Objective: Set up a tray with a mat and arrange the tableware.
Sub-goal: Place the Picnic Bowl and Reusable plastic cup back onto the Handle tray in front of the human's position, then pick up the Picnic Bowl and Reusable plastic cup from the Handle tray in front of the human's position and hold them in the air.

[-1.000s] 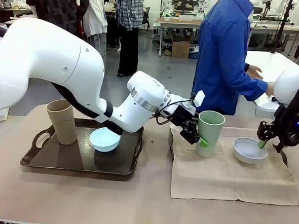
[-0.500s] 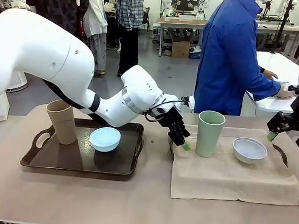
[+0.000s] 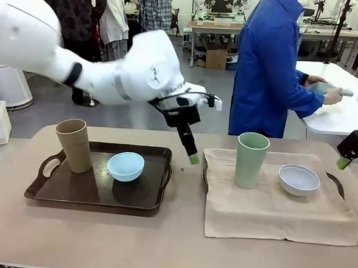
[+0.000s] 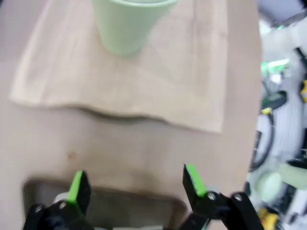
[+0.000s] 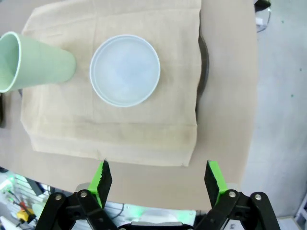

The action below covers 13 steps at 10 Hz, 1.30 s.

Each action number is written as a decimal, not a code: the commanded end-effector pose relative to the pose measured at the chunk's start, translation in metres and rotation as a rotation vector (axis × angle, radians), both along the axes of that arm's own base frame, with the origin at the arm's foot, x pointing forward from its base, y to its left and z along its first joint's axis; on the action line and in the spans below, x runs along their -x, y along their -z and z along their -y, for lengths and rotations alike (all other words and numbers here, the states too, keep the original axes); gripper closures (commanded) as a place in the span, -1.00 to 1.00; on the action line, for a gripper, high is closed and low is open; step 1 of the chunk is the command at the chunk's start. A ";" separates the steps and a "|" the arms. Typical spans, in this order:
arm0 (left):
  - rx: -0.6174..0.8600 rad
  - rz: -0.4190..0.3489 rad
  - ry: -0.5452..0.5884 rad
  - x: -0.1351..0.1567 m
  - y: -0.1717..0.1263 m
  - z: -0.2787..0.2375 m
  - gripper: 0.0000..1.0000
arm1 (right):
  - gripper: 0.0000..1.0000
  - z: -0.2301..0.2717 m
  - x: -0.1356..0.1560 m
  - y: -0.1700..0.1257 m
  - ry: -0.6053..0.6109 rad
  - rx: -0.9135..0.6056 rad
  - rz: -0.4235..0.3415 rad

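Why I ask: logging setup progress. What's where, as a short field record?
Left tray: tan cup and light blue bowl, no mat.
Right tray: mat draped over it; pale green cup and whitish bowl on the mat.
Left gripper: open, empty, over the table between the trays.
Right gripper: open, empty, up beside the right tray.

Desk (image 3: 172, 249): one long surface with a tan-beige covering, running across the whole front view.

Lying directly on it:
1. Dark brown tray (image 3: 93, 203), rectangular, with cut-out handles, on the left half.
2. Second tray (image 3: 340, 184) on the right half, near the first and apart from it. Its dark handles show at either end from under a beige mat (image 3: 271, 215) draped over it, whose front edge reaches the desk.
3. Small dark spot (image 3: 182, 169) on the bare strip between the trays.
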<state>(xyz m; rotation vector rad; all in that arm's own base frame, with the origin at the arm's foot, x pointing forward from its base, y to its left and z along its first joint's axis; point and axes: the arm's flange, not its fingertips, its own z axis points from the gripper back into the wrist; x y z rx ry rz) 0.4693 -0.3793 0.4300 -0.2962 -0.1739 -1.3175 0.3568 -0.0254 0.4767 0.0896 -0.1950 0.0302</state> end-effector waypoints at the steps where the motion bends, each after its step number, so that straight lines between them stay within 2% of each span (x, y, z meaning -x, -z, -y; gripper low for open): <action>1: -0.161 -0.042 -0.097 0.024 -0.031 -0.022 -1.00 | -1.00 -0.001 0.014 -0.013 0.021 0.048 -0.003; 4: -0.352 -0.017 -0.429 0.038 -0.069 -0.071 -1.00 | -1.00 -0.003 0.029 -0.029 0.056 0.073 -0.003; 5: -0.357 0.011 -0.487 0.039 -0.077 -0.085 -1.00 | -1.00 -0.003 0.026 -0.029 0.063 0.074 -0.004; 6: -0.333 0.000 -0.524 0.042 -0.084 -0.094 -1.00 | -1.00 -0.005 0.022 -0.026 0.054 0.067 -0.020; 7: -0.209 -0.001 -0.429 0.050 -0.090 -0.097 -1.00 | -1.00 -0.001 0.027 -0.030 0.030 0.042 0.013; 8: -0.326 0.002 -0.476 0.035 -0.085 -0.093 -1.00 | -1.00 -0.001 0.027 -0.030 0.030 0.042 0.013; 13: -0.326 0.002 -0.476 0.035 -0.085 -0.093 -1.00 | -1.00 -0.001 0.027 -0.030 0.030 0.042 0.013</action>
